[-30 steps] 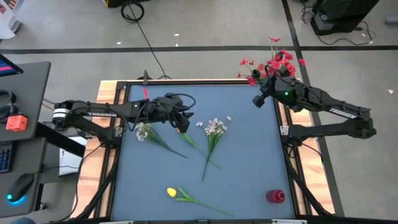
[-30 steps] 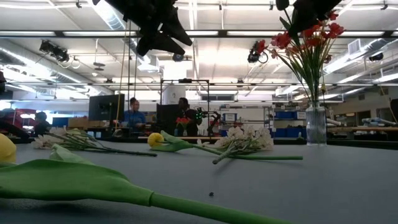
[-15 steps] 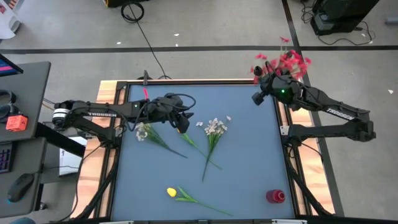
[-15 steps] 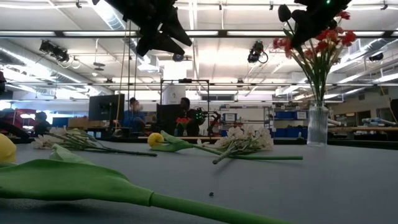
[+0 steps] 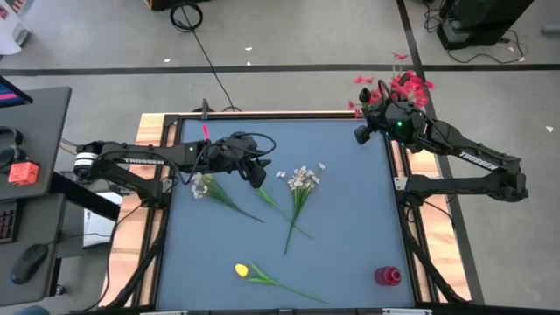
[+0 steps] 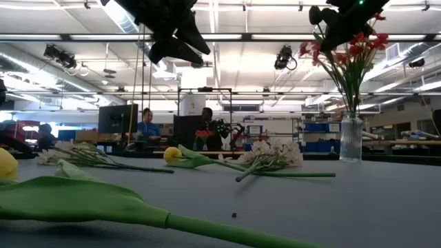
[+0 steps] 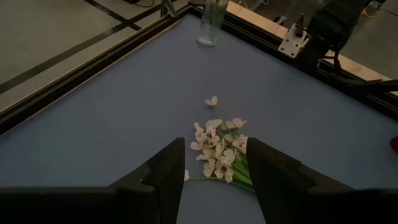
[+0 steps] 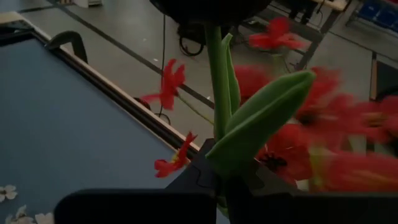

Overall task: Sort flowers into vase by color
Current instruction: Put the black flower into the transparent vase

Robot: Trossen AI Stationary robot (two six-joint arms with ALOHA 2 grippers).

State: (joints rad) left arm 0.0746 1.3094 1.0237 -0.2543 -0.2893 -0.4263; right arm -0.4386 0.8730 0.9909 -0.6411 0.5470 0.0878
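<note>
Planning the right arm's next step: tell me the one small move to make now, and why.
Probably ease the right hand straight down. It is shut on the stem of a dark tulip, and the red flowers already stand in the glass vase at the table's far right corner, so lowering should seat the tulip before letting go. The left hand hovers open over the white blossoms.

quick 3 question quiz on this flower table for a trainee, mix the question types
1. True or false: the right pincer is shut on the red flowers.
2. What colour is the tulip lying nearest the table's front edge?
3. The left pincer hangs above: A) white blossoms B) the red cup C) the vase

Key: 1 false; 2 yellow; 3 A
</note>
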